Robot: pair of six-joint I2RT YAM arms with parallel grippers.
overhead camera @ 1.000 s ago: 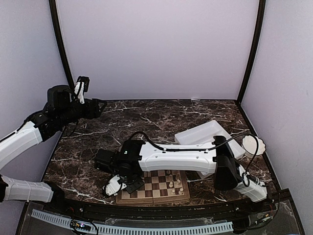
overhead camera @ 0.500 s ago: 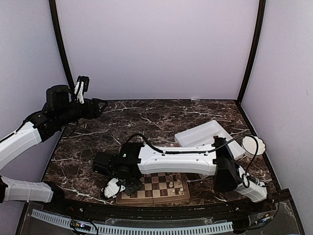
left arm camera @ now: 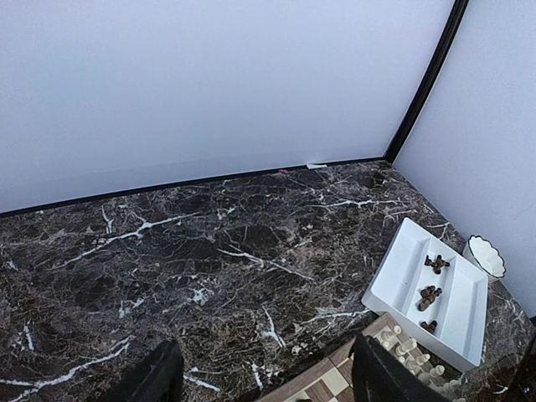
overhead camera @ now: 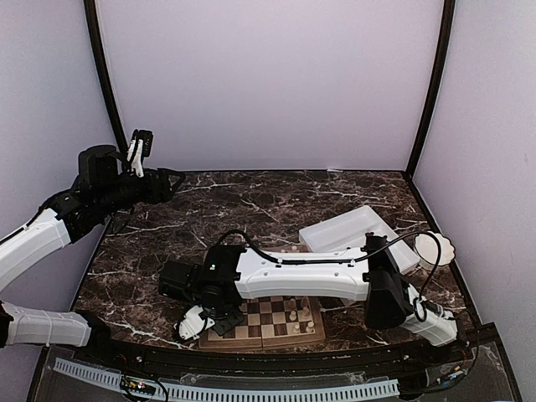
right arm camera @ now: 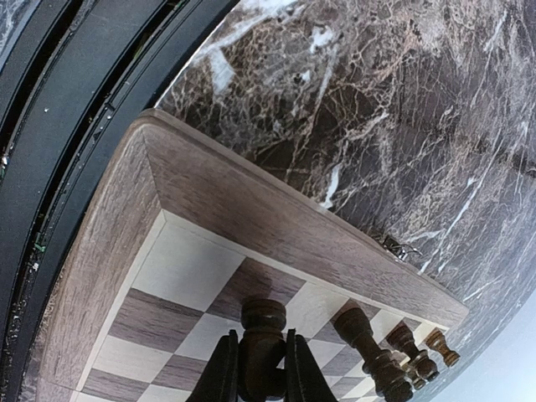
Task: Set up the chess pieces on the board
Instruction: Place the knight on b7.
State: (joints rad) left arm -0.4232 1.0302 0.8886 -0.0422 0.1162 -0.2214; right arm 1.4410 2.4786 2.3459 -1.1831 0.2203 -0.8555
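Right gripper (right arm camera: pixel 261 373): clenched on one dark chess piece (right arm camera: pixel 262 335), held upright over a dark square next to the corner square of the board (right arm camera: pixel 218 197). I cannot tell whether its base touches the wood. Three more dark pieces (right arm camera: pixel 373 356) stand in line just beside it.

Left gripper (left arm camera: pixel 264 381): raised above the left side of the marble table (left arm camera: pixel 209 251), fingers (left arm camera: pixel 155 377) spread wide, nothing between them.

White tray (left arm camera: pixel 414 251): lies just beside the board's far corner. Loose dark figures (left arm camera: pixel 429 296) sit in it in three small clusters. Cream pieces (left arm camera: pixel 406 343) stand on the board near the tray.
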